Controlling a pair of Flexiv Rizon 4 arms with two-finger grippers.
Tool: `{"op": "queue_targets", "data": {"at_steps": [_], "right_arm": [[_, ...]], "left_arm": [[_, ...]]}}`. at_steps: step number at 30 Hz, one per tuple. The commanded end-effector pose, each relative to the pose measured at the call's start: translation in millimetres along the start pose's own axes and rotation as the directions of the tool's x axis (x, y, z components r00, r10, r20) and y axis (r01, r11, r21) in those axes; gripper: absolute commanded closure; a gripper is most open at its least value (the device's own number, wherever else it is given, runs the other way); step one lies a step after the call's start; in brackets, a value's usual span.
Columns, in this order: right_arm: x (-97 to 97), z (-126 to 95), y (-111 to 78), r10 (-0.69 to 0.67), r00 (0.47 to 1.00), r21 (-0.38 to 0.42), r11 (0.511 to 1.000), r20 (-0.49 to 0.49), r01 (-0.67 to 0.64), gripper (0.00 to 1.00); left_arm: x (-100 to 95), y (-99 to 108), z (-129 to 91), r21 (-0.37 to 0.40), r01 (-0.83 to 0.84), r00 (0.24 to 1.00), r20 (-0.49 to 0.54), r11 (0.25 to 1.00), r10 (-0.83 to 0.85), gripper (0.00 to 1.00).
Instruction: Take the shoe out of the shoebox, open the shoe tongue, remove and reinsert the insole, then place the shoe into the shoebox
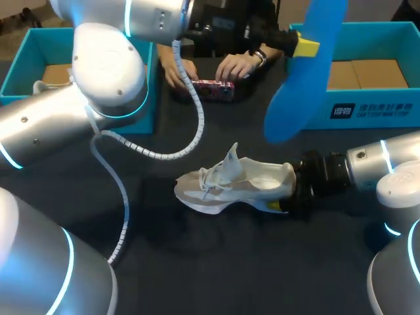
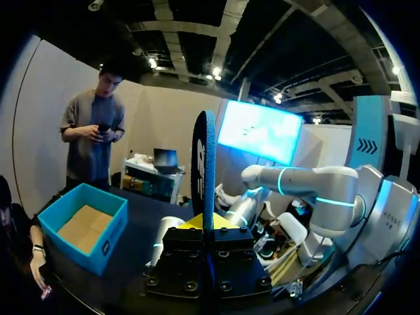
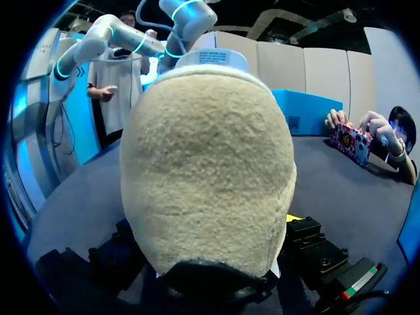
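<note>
A white and beige shoe (image 1: 230, 187) stands upright on the dark table, toe to the left and tongue raised. My right gripper (image 1: 289, 195) holds its heel from the right, fingers wide on both sides. In the right wrist view the fuzzy beige heel (image 3: 210, 170) fills the space between the fingers. My left gripper (image 1: 303, 46) is high over the table's far right, shut on a blue insole (image 1: 305, 79) that hangs down from it. In the left wrist view the insole (image 2: 203, 164) stands edge-on between the yellow tips of the left gripper (image 2: 205, 223).
One teal shoebox (image 1: 367, 108) stands open at the far right, behind the insole. Another teal box (image 1: 23, 65) sits at the far left, partly behind my left arm. A person's hands (image 1: 230, 65) hold a pink phone (image 1: 213, 88) at the far table edge.
</note>
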State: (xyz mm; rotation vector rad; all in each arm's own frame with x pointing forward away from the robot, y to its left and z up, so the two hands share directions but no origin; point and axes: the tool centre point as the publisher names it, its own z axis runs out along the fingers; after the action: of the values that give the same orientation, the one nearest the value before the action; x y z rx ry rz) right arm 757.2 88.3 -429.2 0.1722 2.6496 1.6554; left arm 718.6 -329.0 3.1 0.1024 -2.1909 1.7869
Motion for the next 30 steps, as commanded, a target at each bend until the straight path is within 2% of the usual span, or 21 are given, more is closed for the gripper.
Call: {"op": "queue_targets", "data": {"at_steps": [1, 13, 20, 26, 30], "right_arm": [[-2.9, 6, -3.1, 0.0, 1.0, 0.004, 1.0, 0.001, 0.0, 1.0], [-2.9, 6, -3.1, 0.0, 1.0, 0.004, 1.0, 0.001, 0.0, 1.0], [-2.9, 6, -3.1, 0.0, 1.0, 0.004, 1.0, 0.001, 0.0, 1.0], [-2.9, 6, -3.1, 0.0, 1.0, 0.004, 1.0, 0.001, 0.0, 1.0], [-2.9, 6, -3.1, 0.0, 1.0, 0.004, 1.0, 0.001, 0.0, 1.0]], "left_arm": [[-3.0, 4, -4, 0.031, -0.002, 0.999, -0.049, 1.0, 0.004, 1.0], [-3.0, 4, -4, 0.031, -0.002, 0.999, -0.049, 1.0, 0.004, 1.0], [-1.2, 2, -23, 0.042, 0.213, 0.975, -0.068, 0.976, -0.21, 1.0], [8.8, -7, -36, 0.024, 0.287, 0.953, -0.109, 0.958, -0.283, 1.0], [17.3, -11, -42, 0.076, 0.35, 0.934, -0.106, 0.934, -0.342, 1.0]]}}
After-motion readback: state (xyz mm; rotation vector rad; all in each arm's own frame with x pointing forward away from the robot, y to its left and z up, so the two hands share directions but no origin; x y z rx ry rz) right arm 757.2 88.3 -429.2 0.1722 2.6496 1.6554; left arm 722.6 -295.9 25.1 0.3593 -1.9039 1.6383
